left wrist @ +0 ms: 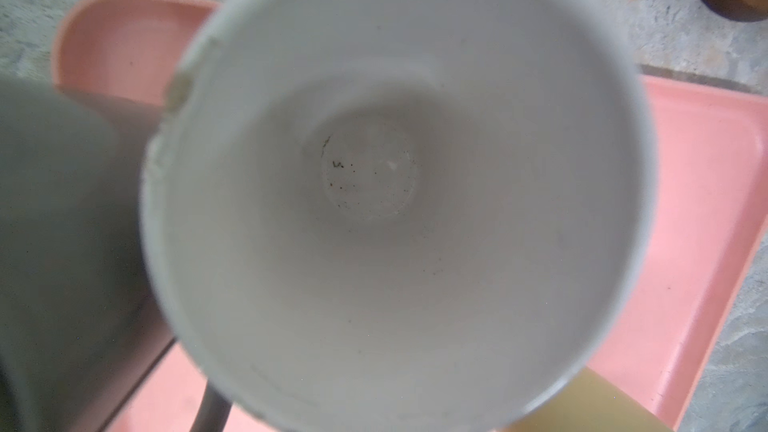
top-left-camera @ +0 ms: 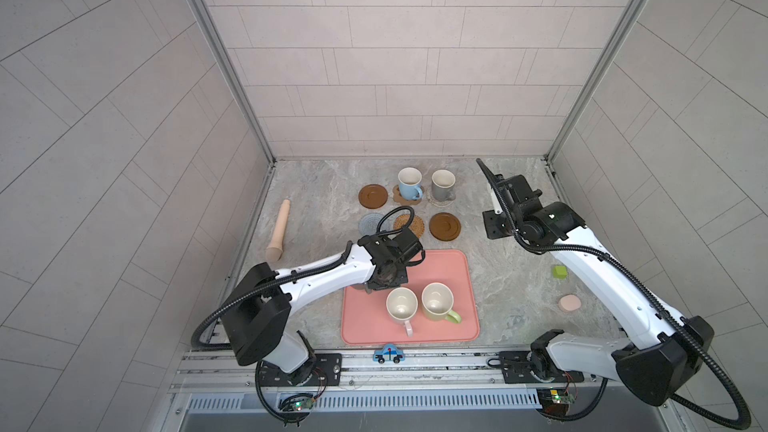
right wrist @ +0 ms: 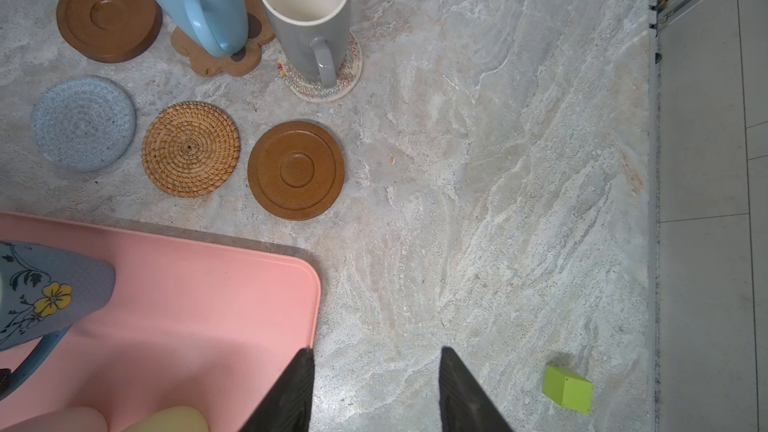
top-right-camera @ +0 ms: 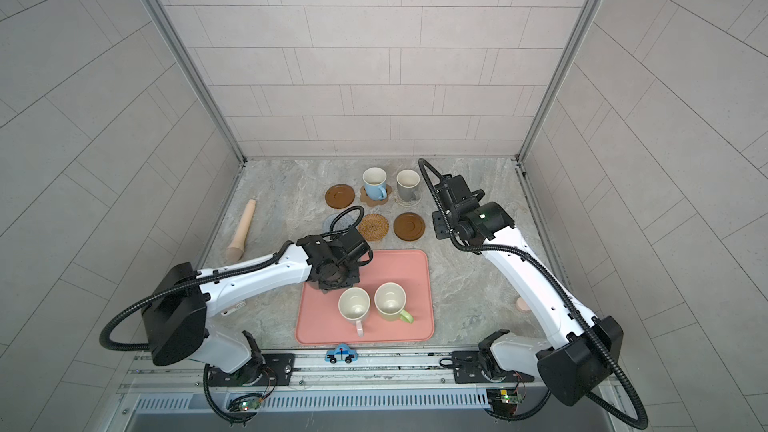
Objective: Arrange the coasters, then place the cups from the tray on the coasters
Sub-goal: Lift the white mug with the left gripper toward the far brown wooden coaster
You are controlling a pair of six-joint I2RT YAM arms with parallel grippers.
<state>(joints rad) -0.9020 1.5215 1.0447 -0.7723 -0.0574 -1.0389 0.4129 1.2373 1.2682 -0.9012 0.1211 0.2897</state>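
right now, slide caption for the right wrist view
Light blue mug and grey mug on two of six coasters, jaws open above the table.

- Bright, diffuse light; faint soft shadows
- Barrel distortion at both top views' edges
- Blurred cup [left wrist: 374, 201] in left wrist view; sharp right wrist view

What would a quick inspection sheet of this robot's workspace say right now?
Surface: grey marbled tabletop, no spills seen.
Job's things: blue mug on paw-print coaster; grey mug on cream coaster; far brown coaster, near brown coaster, grey-blue coaster, rattan coaster bare; pink mug, yellow-green mug, floral mug at the tray.
Clutter: wooden stick, green block, pink disc, toy car.
Grippers: left gripper shut over the tray, grip hidden; right gripper open, empty.
Cables: black hose arches above grey-blue coaster.
Surroundings: tiled walls, metal frame.
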